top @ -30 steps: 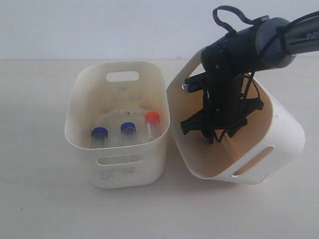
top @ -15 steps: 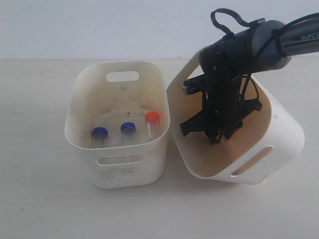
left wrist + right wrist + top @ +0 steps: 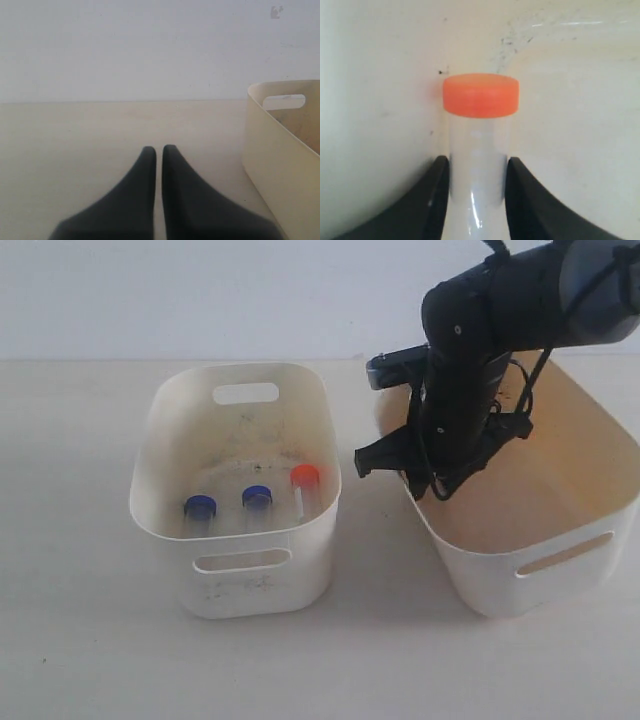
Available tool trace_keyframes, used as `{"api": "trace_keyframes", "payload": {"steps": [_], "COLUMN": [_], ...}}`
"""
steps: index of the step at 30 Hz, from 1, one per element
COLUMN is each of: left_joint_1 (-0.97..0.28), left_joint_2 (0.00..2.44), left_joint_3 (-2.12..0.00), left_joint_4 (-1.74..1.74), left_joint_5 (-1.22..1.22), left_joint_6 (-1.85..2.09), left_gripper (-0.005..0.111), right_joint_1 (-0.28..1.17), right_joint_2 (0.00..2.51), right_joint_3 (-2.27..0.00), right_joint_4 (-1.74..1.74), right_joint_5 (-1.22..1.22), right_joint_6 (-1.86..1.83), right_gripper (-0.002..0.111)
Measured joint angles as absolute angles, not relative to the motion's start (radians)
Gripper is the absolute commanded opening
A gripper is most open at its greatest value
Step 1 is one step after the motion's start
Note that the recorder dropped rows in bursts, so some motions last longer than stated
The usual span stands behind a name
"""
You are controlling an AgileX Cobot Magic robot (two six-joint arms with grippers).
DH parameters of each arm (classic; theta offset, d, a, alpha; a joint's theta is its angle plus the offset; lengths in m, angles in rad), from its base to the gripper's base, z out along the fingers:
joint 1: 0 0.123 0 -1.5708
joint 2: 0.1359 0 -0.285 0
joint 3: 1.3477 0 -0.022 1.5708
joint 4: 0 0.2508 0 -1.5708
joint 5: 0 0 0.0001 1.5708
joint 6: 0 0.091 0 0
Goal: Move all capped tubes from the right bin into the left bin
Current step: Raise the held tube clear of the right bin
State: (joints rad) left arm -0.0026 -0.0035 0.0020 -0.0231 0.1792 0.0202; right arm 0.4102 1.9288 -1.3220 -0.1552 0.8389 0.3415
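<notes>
"How far along?"

"Left gripper [image 3: 158,152] is parked, fingers pressed together. Left bin [image 3: 262,590] holds three capped tubes [image 3: 257,500]. In the right bin [image 3: 500,585], the right gripper [image 3: 477,162] pinches what looks like the last orange-capped tube [image 3: 480,97]; its transfer is not yet done."

My right arm [image 3: 520,300] enters from the upper right of the exterior view and bends at the wrist, so my right gripper [image 3: 436,490] points steeply down. Its two black fingers [image 3: 432,195] are clamped on opposite sides of an orange-capped tube [image 3: 480,95], gripped just below the cap, cap end out. My left gripper [image 3: 158,152] points roughly level, fingers [image 3: 142,175] pressed together, only a hairline between them, empty
</notes>
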Motion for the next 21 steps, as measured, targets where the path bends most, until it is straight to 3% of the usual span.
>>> {"api": "trace_keyframes", "payload": {"steps": [21], "left_joint_1": [-0.003], "left_joint_2": [-0.004], "left_joint_3": [0.002], "left_joint_4": [-0.023], "left_joint_5": [0.179], "left_joint_6": [0.02], "left_gripper": [0.004], "right_joint_1": [0.408], "right_joint_2": [1.831], "right_joint_3": [-1.322], "right_joint_4": [-0.306], "right_joint_5": [0.877], "right_joint_6": [0.461], "right_gripper": [0.0]}}
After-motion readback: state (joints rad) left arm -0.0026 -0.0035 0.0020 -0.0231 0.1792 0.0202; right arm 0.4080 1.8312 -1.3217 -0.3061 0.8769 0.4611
